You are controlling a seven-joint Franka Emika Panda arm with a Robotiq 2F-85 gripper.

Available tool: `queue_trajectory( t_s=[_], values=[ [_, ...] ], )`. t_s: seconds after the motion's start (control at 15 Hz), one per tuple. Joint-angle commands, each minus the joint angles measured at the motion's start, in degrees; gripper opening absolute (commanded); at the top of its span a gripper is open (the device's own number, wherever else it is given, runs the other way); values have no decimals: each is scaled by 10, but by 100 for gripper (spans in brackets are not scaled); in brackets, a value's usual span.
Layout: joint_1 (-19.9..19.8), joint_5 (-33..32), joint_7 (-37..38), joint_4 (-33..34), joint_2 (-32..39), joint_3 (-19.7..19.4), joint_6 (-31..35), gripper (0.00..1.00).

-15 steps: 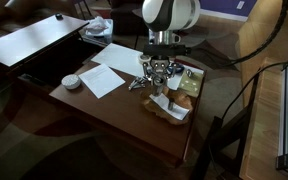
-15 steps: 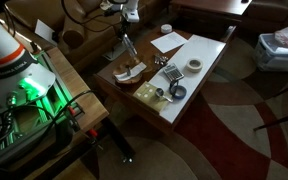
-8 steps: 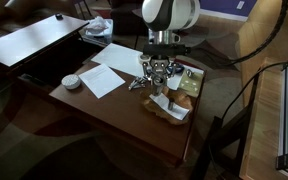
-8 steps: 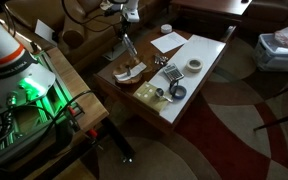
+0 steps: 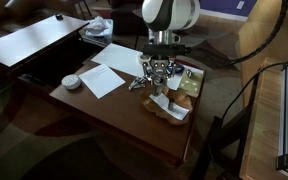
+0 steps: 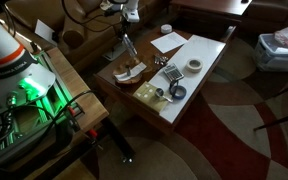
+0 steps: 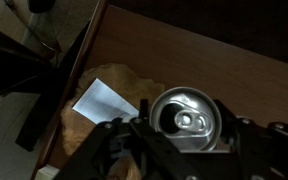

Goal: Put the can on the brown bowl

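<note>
In the wrist view the can's shiny silver top (image 7: 187,117) sits right between my gripper's (image 7: 189,128) two dark fingers, which press on its sides. The tan-brown bowl (image 7: 115,77) lies to the left of the can, with a white card (image 7: 104,100) in it. In both exterior views my gripper (image 5: 160,76) (image 6: 123,37) points down well above the table, at the brown bowl (image 5: 189,97) (image 6: 112,76). In those views the can shows at the fingertips.
A white paper sheet (image 5: 104,78) and a small round white dish (image 5: 72,81) lie on the brown table (image 5: 114,110). A pale tape ring (image 6: 194,65), a dark ring (image 6: 177,92) and small metal items lie near the table's other long edge.
</note>
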Motion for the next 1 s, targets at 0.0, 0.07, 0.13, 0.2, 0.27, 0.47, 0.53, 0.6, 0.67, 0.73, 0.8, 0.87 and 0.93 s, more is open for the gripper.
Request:
queue_trajectory(
  t_s=[0.0, 0.07, 0.13, 0.2, 0.27, 0.47, 0.53, 0.6, 0.67, 0.73, 0.8, 0.87, 0.93],
  values=[
    [-11, -11, 7, 0, 0, 10, 2, 62],
    [-11, -11, 7, 0, 0, 10, 2, 62],
    [-11, -11, 7, 0, 0, 10, 2, 62],
    [-11, -11, 7, 0, 0, 10, 2, 62],
    [-11, -11, 7, 0, 0, 10, 2, 62],
    [-11, -11, 7, 0, 0, 10, 2, 62],
    [-11, -11, 7, 0, 0, 10, 2, 62],
    [-11, -11, 7, 0, 0, 10, 2, 62],
    [-11, -11, 7, 0, 0, 10, 2, 62],
    [-11, -11, 7, 0, 0, 10, 2, 62],
    [-11, -11, 7, 0, 0, 10, 2, 62],
    [-11, -11, 7, 0, 0, 10, 2, 62],
    [-11, -11, 7, 0, 0, 10, 2, 37]
  ],
)
